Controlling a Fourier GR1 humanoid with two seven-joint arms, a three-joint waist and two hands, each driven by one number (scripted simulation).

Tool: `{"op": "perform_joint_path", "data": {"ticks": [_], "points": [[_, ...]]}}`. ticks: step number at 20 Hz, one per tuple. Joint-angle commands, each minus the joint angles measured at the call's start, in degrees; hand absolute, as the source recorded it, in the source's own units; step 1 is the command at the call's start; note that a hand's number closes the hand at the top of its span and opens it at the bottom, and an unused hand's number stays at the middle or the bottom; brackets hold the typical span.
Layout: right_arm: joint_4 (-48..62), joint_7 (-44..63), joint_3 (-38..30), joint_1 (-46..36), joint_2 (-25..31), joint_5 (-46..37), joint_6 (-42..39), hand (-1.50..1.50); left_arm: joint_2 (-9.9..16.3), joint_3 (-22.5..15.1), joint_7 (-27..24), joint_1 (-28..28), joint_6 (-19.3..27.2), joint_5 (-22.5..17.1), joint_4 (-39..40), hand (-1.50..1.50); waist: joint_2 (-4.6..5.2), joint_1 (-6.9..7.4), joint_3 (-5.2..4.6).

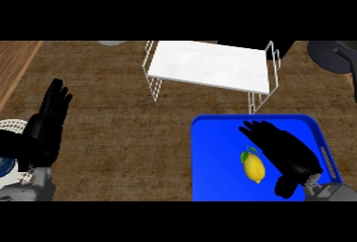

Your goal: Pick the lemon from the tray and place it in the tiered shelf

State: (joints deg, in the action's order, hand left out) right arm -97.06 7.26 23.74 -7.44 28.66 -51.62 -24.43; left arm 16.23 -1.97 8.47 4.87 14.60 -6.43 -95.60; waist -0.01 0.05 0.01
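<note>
lemon (254,167) lies lengthwise on tray (216,160), stem end away; right hand (286,151) beside, fingers straight.

The right hand (289,150) comes in from the lower right corner on a grey forearm, its black back turned up toward the view. Its fingers (257,130) lie straight and close together, pointing up and to the left, and the thumb seems to hang down near the wrist, though the dark shape makes this hard to judge. The left hand (47,120) rests at the left edge, open, fingers straight and pointing up.
</note>
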Motion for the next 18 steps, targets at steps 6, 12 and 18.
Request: {"op": "perform_joint_path", "data": {"ticks": [6,12,18], "points": [[10.72,-7.97,-1.28,0.47,-5.49,-6.45,6.49,-1.50,-3.25,1.05,-0.27,0.85,-1.33,2.94,0.67,0.00,0.04,0.04,0.00],[10.12,-3.40,0.60,-1.18,-9.86,-10.46,-0.95,1.50,-2.77,2.94,2.46,-0.39,-3.95,2.68,-2.29,0.00,-0.03,0.08,-0.01],[15.70,-12.80,1.25,-1.18,-7.49,-15.93,10.20,1.50,-3.56,4.16,0.97,0.07,-4.41,3.20,-0.13,0.00,0.00,-0.03,0.00]]}}
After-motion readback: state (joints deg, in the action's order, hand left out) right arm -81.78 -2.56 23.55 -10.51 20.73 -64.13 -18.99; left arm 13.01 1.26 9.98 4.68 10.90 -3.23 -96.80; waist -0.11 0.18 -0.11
